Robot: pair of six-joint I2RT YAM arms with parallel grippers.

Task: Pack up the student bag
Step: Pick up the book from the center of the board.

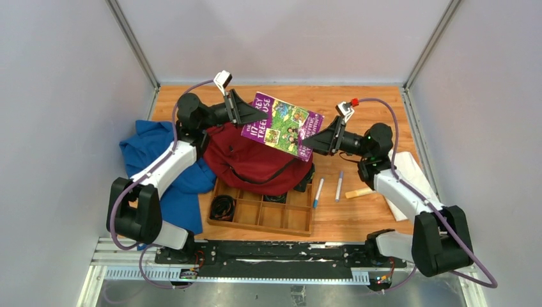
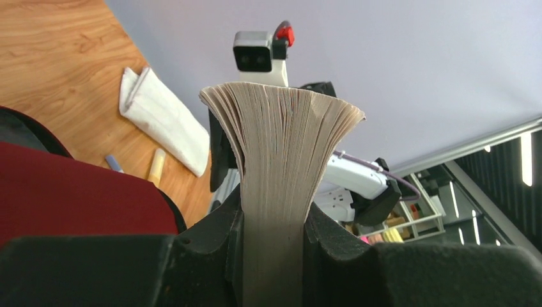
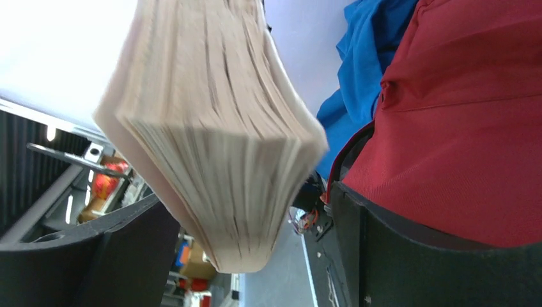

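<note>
The student bag (image 1: 252,163) lies slumped mid-bench (image 1: 377,102), its near side draped over the far edge of a wooden tray (image 1: 259,229). No view shows what is inside the bag. One left-hand compartment of the tray holds a black coil (image 1: 222,206). A book (image 1: 283,125) with a purple and green cover hangs tilted above the bag, between the two arms. The left wrist view shows what the top view cannot: the left jaws are clamped tight on the book's page block, and the pages fan out beyond them. That view also shows a folded white cloth (image 2: 166,121) lying on the bench. In the right wrist view the right jaws stand wide apart. The blurred page edges sit between them, clear of the finger nearest the bag. A blue cloth (image 1: 150,157) lies left of the bag, and two markers (image 1: 318,192) lie right of the tray.
</note>
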